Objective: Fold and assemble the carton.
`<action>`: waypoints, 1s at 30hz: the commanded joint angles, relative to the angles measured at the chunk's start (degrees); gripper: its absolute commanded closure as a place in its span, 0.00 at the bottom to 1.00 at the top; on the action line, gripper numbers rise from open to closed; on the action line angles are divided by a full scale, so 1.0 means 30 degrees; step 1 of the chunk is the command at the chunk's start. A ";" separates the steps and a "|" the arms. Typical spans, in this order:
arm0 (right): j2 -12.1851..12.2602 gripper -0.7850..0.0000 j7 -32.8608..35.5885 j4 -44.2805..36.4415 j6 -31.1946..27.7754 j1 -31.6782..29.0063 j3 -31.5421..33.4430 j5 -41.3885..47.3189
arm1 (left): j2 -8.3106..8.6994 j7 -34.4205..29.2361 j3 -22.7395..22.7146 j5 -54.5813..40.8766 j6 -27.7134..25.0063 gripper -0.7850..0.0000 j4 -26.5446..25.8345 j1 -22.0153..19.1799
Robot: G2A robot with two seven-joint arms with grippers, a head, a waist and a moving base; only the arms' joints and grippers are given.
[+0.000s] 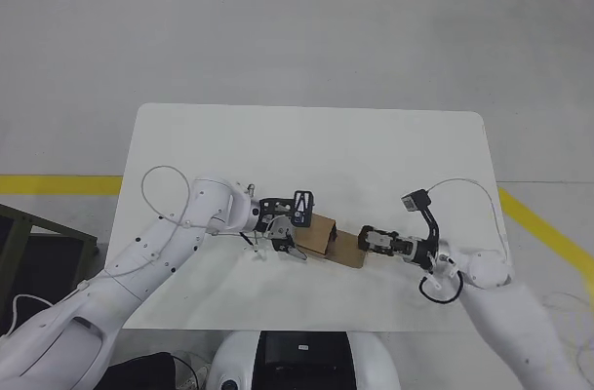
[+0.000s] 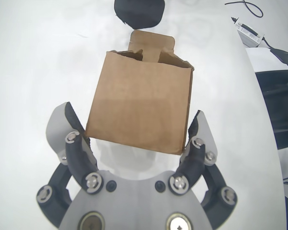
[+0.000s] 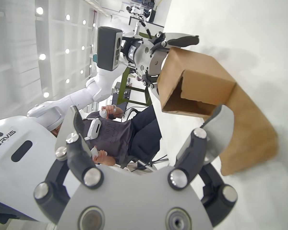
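A brown carton point(image 1: 331, 239) lies on its side near the middle of the white table point(image 1: 375, 146), between both grippers. My left gripper point(image 1: 289, 234) is open around its closed end, one finger point(image 2: 72, 123) beside each near corner of the carton point(image 2: 141, 104). The far end is open, and a tuck flap point(image 2: 153, 45) sticks out of it. My right gripper point(image 3: 146, 113) stands open at that end. One of its fingers point(image 3: 218, 125) is held clear of the long flap point(image 3: 249, 132), which lies flat on the table past the carton's open end. Its black pad point(image 2: 139, 8) sits just beyond the tuck flap.
The carton lies just in front of the table's middle, with bare table behind it and in front of it. A small white box with a black cable point(image 2: 249, 33) lies on the floor past the table's edge.
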 commanded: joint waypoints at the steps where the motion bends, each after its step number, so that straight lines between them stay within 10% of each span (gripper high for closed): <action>1: 0.0214 0.00 -0.0209 -0.0715 0.0451 -0.0790 0.0812 -0.0448 | 0.0030 0.0069 -0.0051 0.0079 0.0000 0.00 -0.0019 0.0040; 30: -0.0459 0.00 0.0480 0.2301 0.1940 0.0465 -0.1407 -0.0046 | 0.0048 0.0010 -0.0154 0.0203 0.0000 0.00 -0.0028 0.0173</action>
